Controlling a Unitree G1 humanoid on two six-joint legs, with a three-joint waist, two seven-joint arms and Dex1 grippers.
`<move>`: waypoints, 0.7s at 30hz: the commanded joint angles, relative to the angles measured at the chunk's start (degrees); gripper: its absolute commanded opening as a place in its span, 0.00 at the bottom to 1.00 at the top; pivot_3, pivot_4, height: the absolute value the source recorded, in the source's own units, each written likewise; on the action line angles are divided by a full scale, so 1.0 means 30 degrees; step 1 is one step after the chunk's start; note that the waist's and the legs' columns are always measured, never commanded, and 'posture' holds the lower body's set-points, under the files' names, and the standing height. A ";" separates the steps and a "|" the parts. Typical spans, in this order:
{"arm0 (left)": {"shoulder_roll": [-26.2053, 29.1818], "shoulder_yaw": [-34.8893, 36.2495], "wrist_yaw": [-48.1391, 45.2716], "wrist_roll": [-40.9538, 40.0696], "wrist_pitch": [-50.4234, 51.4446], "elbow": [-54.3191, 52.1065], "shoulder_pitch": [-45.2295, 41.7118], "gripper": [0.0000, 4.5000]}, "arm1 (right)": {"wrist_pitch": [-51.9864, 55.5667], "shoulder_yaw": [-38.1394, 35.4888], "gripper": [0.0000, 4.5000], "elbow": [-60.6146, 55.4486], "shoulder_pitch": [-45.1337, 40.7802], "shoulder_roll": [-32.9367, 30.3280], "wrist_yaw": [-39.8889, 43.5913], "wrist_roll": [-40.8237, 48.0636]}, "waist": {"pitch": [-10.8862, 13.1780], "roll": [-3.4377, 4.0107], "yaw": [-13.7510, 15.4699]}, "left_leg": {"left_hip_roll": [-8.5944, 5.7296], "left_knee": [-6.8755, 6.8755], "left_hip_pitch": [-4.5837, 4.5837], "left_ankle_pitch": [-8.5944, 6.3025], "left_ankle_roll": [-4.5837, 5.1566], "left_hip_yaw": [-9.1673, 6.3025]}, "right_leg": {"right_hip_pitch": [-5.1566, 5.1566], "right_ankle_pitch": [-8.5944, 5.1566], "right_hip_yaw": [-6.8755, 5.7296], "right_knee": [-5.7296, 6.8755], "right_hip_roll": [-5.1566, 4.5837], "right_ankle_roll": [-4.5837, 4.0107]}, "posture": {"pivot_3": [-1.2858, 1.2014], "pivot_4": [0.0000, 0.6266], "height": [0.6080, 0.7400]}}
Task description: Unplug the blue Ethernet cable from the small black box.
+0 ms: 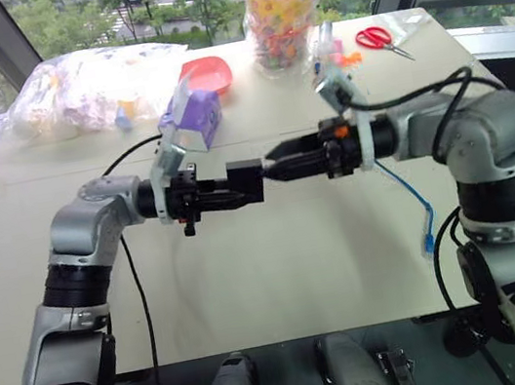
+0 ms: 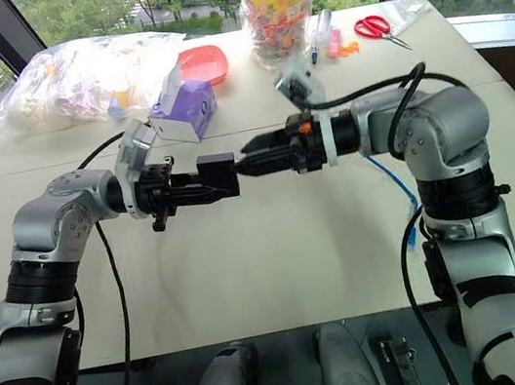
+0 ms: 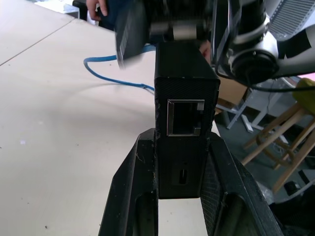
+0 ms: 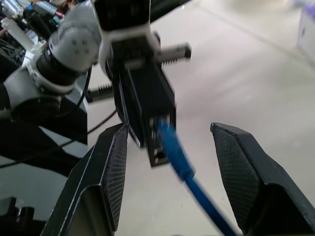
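My left gripper (image 1: 236, 194) is shut on the small black box (image 1: 248, 182) and holds it level above the middle of the table. In the left wrist view the box (image 3: 184, 98) stands between my fingers and shows an empty port on its near face. My right gripper (image 1: 271, 165) points at the box's far end from the right. In the right wrist view its fingers (image 4: 110, 162) stand wide apart, touching nothing. The blue Ethernet cable's plug (image 4: 170, 142) sits at the box's end face between them. The cable (image 1: 404, 193) runs under my right wrist and lies on the table.
A purple tissue box (image 1: 194, 119) stands just behind my left gripper. Further back are a red bowl (image 1: 208, 72), a jar of coloured sweets (image 1: 281, 11), red scissors (image 1: 378, 39) and a plastic bag (image 1: 87, 88). The table (image 1: 282, 277) ends close in front of me.
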 commanded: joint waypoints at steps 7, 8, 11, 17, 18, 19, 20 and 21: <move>0.0376 0.0819 0.0328 -0.0601 0.0264 -0.1130 0.0162 0.11 | -0.0388 -0.0370 0.61 -0.0772 -0.0152 -0.0389 -0.0579 0.1423 | 0.0000 -0.0001 -0.0003 | 0.0004 0.0001 0.0003 0.0000 0.0000 0.0000 | 0.0001 0.0001 -0.0001 0.0003 0.0004 0.0001 | 0.52 0.24 1.00; 0.0387 0.0809 0.0355 -0.0615 0.0271 -0.1148 0.0165 0.11 | -0.0401 -0.0353 0.61 -0.0767 -0.0156 -0.0401 -0.0642 0.1507 | 0.0000 -0.0001 -0.0002 | 0.0004 0.0001 0.0003 0.0000 0.0000 0.0000 | 0.0001 0.0001 -0.0001 0.0001 0.0004 0.0001 | 0.52 0.24 1.00; 0.0515 0.0795 0.0402 -0.0657 0.0267 -0.1206 0.0241 0.11 | -0.0365 -0.0425 0.61 -0.0697 -0.0245 -0.0361 -0.0861 0.1827 | 0.0000 -0.0001 -0.0002 | 0.0004 -0.0001 0.0003 0.0000 0.0000 0.0000 | 0.0000 0.0001 -0.0001 -0.0001 0.0003 0.0001 | 0.52 0.24 1.00; 0.0638 0.0699 0.0428 -0.0605 0.0135 -0.1301 0.0432 0.11 | -0.0616 -0.0290 0.56 -0.0385 -0.0439 -0.0468 -0.1085 0.2061 | 0.0000 -0.0001 -0.0004 | 0.0004 -0.0001 0.0003 0.0000 0.0001 0.0000 | 0.0000 0.0001 -0.0001 0.0000 0.0003 0.0001 | 0.52 0.24 1.00; 0.0647 0.0700 0.0440 -0.0605 0.0123 -0.1354 0.0495 0.11 | -0.0635 -0.0252 0.50 -0.0361 -0.0482 -0.0492 -0.1086 0.2089 | 0.0000 -0.0001 -0.0004 | 0.0004 -0.0001 0.0003 0.0000 0.0001 0.0001 | 0.0000 0.0001 -0.0001 0.0000 0.0004 0.0001 | 0.52 0.24 1.00; 0.0654 0.0692 0.0450 -0.0592 0.0096 -0.1404 0.0568 0.11 | -0.0654 -0.0211 0.50 -0.0330 -0.0524 -0.0520 -0.1085 0.2120 | 0.0000 -0.0001 -0.0003 | 0.0004 -0.0001 0.0003 0.0000 0.0000 0.0001 | 0.0001 0.0001 -0.0001 -0.0001 0.0004 0.0000 | 0.52 0.24 1.00; 0.0666 0.0671 0.0459 -0.0559 0.0052 -0.1451 0.0643 0.11 | -0.0677 -0.0170 0.50 -0.0301 -0.0560 -0.0556 -0.1084 0.2153 | 0.0000 -0.0001 -0.0006 | 0.0004 -0.0001 0.0003 0.0000 0.0001 0.0001 | 0.0001 0.0001 -0.0001 0.0000 0.0004 0.0001 | 0.52 0.24 1.00; 0.0674 0.0657 0.0465 -0.0536 0.0021 -0.1482 0.0691 0.11 | -0.0700 -0.0140 0.50 -0.0279 -0.0582 -0.0584 -0.1087 0.2183 | 0.0000 -0.0001 -0.0012 | 0.0004 -0.0001 0.0003 0.0000 0.0000 0.0001 | 0.0001 0.0001 -0.0001 0.0000 0.0004 0.0001 | 0.52 0.24 1.00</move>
